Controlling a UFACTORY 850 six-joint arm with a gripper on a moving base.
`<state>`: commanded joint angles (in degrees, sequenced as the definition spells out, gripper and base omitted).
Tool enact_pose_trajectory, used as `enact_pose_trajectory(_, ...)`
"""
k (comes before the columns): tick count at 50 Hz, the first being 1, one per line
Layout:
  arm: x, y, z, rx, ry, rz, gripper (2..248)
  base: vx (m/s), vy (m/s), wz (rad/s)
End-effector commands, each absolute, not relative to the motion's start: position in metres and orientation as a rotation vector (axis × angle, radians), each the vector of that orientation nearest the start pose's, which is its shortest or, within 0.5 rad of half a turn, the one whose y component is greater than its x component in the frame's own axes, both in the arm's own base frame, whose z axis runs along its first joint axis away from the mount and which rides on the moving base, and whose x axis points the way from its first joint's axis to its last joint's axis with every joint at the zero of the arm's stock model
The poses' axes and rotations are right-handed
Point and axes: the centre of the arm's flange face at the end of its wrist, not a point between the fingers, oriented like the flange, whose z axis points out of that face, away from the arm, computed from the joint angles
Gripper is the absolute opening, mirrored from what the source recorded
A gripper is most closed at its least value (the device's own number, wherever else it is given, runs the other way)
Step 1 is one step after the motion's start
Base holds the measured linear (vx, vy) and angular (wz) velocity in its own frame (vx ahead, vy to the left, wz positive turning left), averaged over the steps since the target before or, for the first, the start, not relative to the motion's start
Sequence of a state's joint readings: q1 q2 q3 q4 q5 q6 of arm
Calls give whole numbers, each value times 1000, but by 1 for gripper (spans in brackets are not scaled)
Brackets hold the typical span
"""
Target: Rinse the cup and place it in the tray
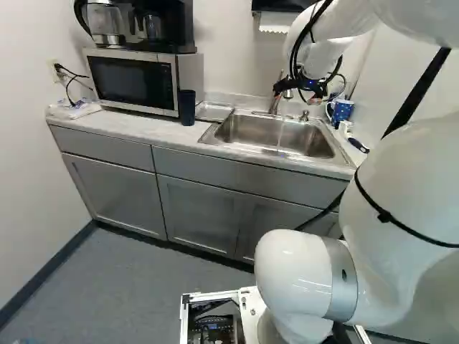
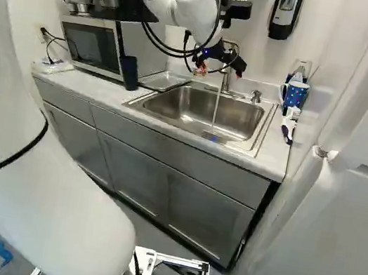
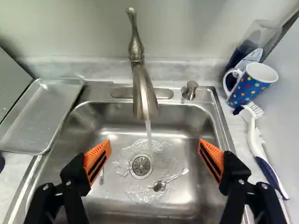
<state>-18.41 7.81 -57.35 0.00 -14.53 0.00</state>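
White arm [image 1: 409,172] was reaching over the counter [image 1: 165,129], w/ the microwave [image 1: 136,82] off to one side. Sink [image 3: 117,200] held shallow water around the drain [image 3: 141,165] plus a small spoon [image 3: 177,175]. Metal tray [image 3: 39,112] sat beside it, microwave side, no cup in it. Gripper [image 3: 155,142] was over the basin, fingers wide apart, nothing held. Faucet [image 3: 141,88] was on, stream [image 3: 148,133] falling near the drain.

Task's cup: prob. the dotted mug [image 3: 247,88], upright on the far side of the sink from the tray, by the scrub brush [image 3: 254,135]; couldn't see what, if anything, was in it. Dark tumbler [image 1: 186,107] by the microwave couldn't be ruled out.

Step, AFAICT: water ready, cup pickup pending. Next move called for going over to the cup, closing on it, then bringing it under the stream w/o clipping the faucet; tray after.
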Motion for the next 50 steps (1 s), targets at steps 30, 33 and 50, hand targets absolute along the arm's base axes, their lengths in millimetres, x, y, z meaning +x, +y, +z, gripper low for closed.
enact_pose_trajectory(30, 425, -143, 637, -3027, 494, -1073, 247, 0, 0, 0)
enact_pose_trajectory(33, 425, -142, 637, -3031, 495, -1055, 247, 0, 0, 0)
enact_pose_trajectory(50, 423, -131, 636, -3022, 468, -1049, 247, 0, 0, 0)
